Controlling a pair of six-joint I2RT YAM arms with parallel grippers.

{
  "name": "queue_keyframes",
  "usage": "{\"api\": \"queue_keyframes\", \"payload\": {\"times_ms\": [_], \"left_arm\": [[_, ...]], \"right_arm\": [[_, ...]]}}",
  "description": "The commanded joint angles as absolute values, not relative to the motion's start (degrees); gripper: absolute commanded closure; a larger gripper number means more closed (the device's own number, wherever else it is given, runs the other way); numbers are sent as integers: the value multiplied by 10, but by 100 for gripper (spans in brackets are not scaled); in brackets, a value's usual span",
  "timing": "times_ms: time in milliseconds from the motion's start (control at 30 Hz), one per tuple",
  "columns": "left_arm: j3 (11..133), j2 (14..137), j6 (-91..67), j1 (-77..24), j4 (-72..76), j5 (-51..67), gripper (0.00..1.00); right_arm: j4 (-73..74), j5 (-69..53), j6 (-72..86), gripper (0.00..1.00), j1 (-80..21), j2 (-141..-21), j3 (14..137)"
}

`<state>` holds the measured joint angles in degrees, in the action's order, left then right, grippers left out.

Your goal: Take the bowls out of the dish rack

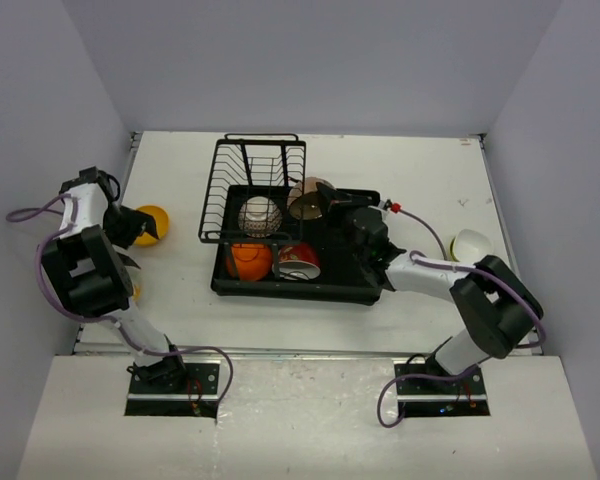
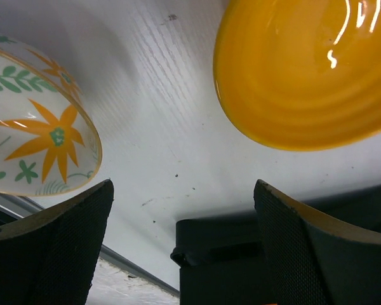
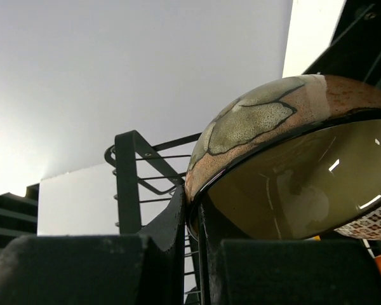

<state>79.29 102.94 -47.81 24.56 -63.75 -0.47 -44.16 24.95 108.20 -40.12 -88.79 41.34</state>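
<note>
The black dish rack (image 1: 220, 190) with its tray (image 1: 290, 291) stands mid-table. My right gripper (image 1: 330, 205) is shut on the rim of the brown speckled bowl (image 1: 308, 197), held tilted over the rack. In the right wrist view the gripper (image 3: 193, 210) pinches that bowl (image 3: 273, 127). A patterned bowl (image 1: 259, 215), an orange bowl (image 1: 248, 260) and a red bowl with white inside (image 1: 298, 262) lie in the rack. My left gripper (image 1: 130, 228) is open and empty beside the yellow-orange bowl (image 1: 152, 223) on the table. In the left wrist view the gripper (image 2: 184, 216) is above bare table between the yellow-orange bowl (image 2: 305, 70) and a white floral bowl (image 2: 38, 121).
A pale bowl (image 1: 472, 243) sits on the table at the right, near the right arm's elbow. The rack's upright wires (image 3: 127, 178) stand just left of the held bowl. Grey walls close in the table on both sides and at the back.
</note>
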Motion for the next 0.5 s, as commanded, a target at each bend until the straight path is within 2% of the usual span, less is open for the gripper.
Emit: {"api": "queue_keyframes", "payload": {"times_ms": [0,200,300,467], "left_arm": [[810,989,-493,244,-629,33,9],[834,986,-493,245,-650,39,8],[818,976,-503,245,-643,47,9],[795,947,-506,244,-625,54,9]], "right_arm": [[-526,165,1066,100,-361,-860,468],[-509,37,1054,100,-295,-868,506],[-455,-39,1014,100,-266,-861,545],[-285,-176,886,100,-194,-856,645]]}}
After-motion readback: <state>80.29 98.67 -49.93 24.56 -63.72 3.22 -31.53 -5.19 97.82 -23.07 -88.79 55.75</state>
